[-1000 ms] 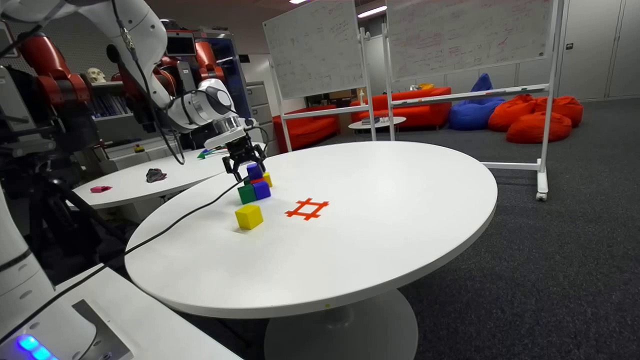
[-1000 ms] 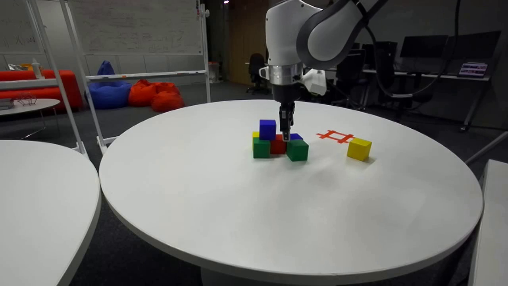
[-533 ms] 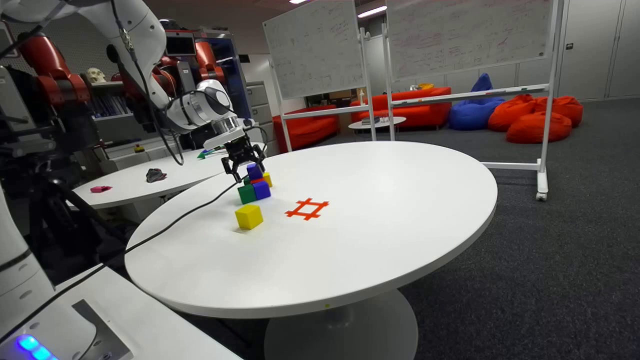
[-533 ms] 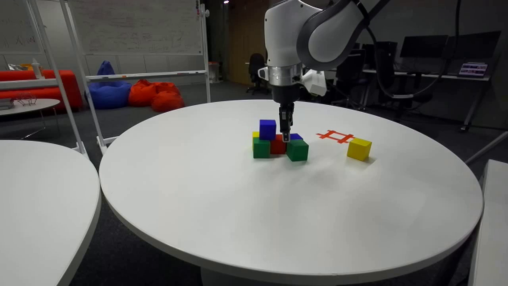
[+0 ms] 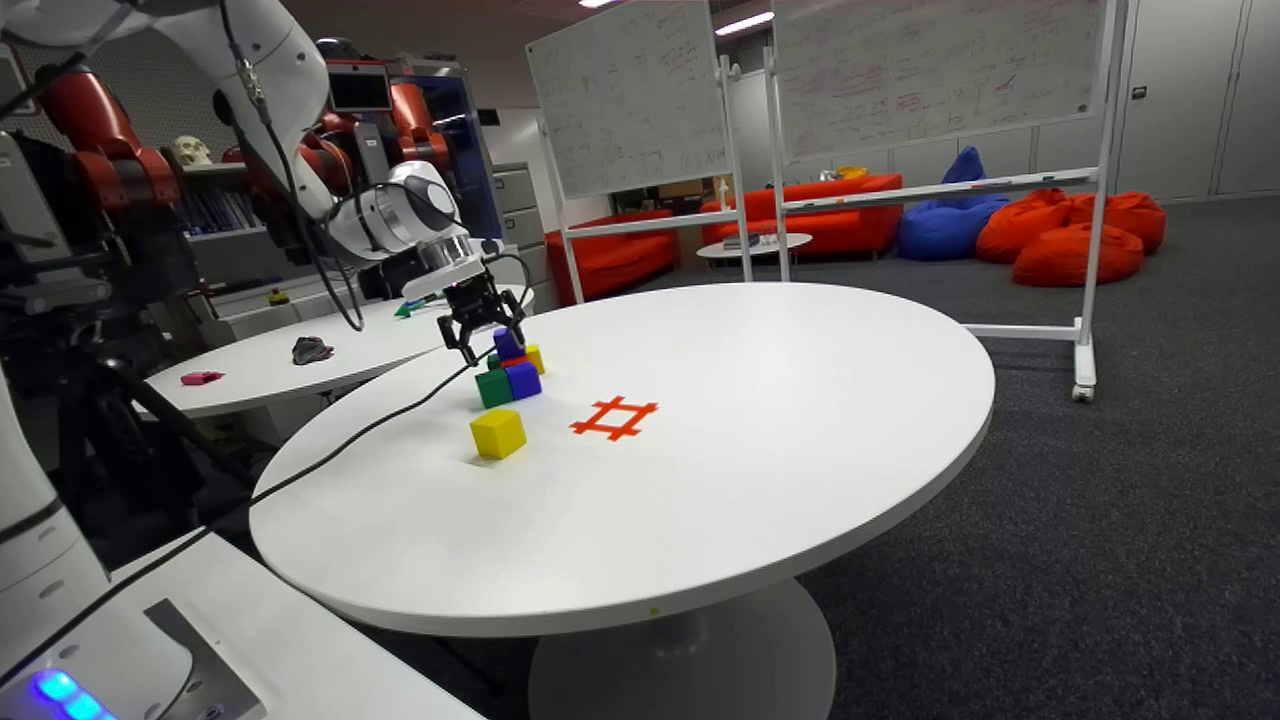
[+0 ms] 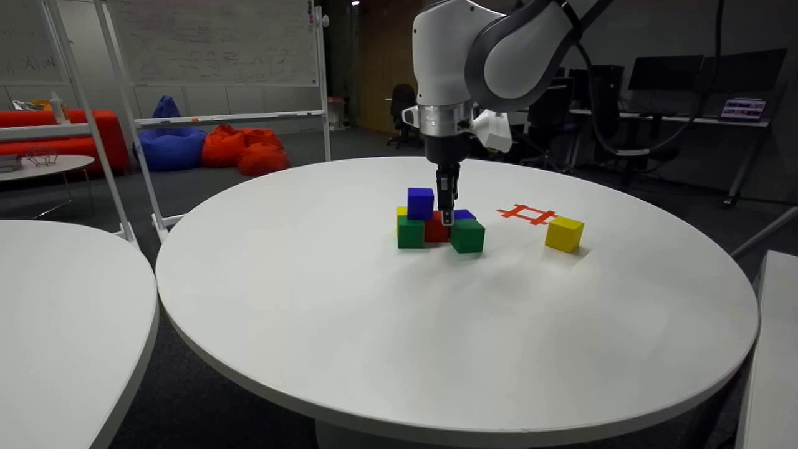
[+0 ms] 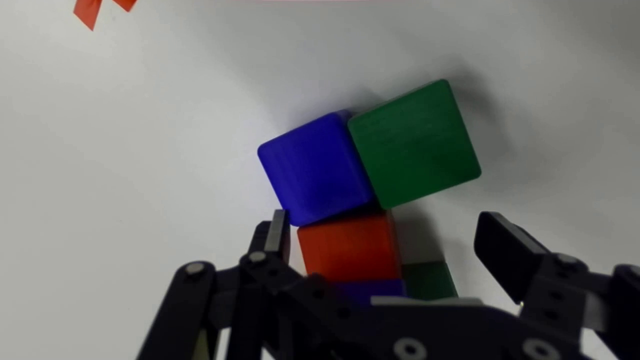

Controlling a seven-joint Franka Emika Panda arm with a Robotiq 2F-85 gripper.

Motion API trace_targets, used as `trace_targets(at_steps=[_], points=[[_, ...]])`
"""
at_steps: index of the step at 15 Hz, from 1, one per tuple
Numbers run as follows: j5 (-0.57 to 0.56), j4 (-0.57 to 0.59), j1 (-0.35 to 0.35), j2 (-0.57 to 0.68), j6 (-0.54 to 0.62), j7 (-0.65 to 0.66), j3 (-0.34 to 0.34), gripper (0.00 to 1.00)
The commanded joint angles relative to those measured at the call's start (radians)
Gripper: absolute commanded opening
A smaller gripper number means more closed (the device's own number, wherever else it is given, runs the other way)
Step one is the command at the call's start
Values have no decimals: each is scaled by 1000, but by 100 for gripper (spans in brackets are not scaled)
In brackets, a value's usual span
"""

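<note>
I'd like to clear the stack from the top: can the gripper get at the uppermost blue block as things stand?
Probably yes: the gripper stands open nearby, and the uppermost blue block has nothing on it and rises above the red block.

In the wrist view the jaws hide most of the raised blue block [image 7: 376, 289] and part of a shaded green block [image 7: 428, 280]; the red mark [image 7: 88, 11] is cut off by the top edge. In an exterior view a second green block [image 6: 467, 237] covers much of the lower blue block [image 6: 464, 214]; the rear yellow block [image 6: 401, 216] shows only as a strip.
</note>
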Motion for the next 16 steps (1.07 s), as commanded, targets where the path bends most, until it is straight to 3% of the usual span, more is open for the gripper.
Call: trace_targets(at_steps=[1, 6, 7, 16], points=[[-27, 37, 20, 18, -39, 8, -2, 100], [-55, 53, 49, 36, -52, 17, -10, 100], [-25, 20, 26, 22, -9, 5, 6, 100], [-34, 28, 33, 25, -18, 7, 5, 100]])
